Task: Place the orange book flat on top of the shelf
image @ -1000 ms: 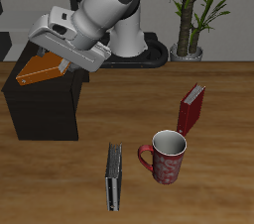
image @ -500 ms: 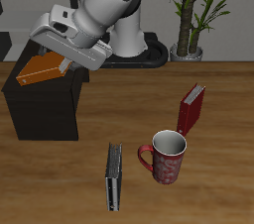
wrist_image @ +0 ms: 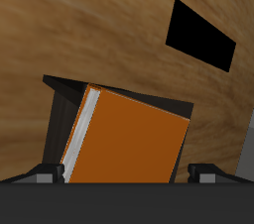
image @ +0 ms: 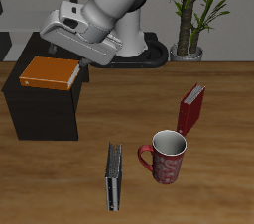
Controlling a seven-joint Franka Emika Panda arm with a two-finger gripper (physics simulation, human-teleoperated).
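Note:
The orange book [image: 50,72] lies flat on the top of the black shelf [image: 45,111], at the back of the table. My gripper [image: 72,52] hangs just above the book's edge, apart from it. In the wrist view the orange book [wrist_image: 129,139] shows its pale page edge and rests on the shelf [wrist_image: 62,89]. My gripper [wrist_image: 127,173] is open there, its two fingertips [wrist_image: 48,171] spread wide with nothing held between them.
A dark red book [image: 191,106] stands upright beside a red patterned mug [image: 166,157]. A dark grey book [image: 115,176] stands near the table's front edge. A potted plant [image: 190,10] stands behind the table.
The gripper opened and rose off the orange book. The book went from tilted in the fingers to lying flat on the shelf top.

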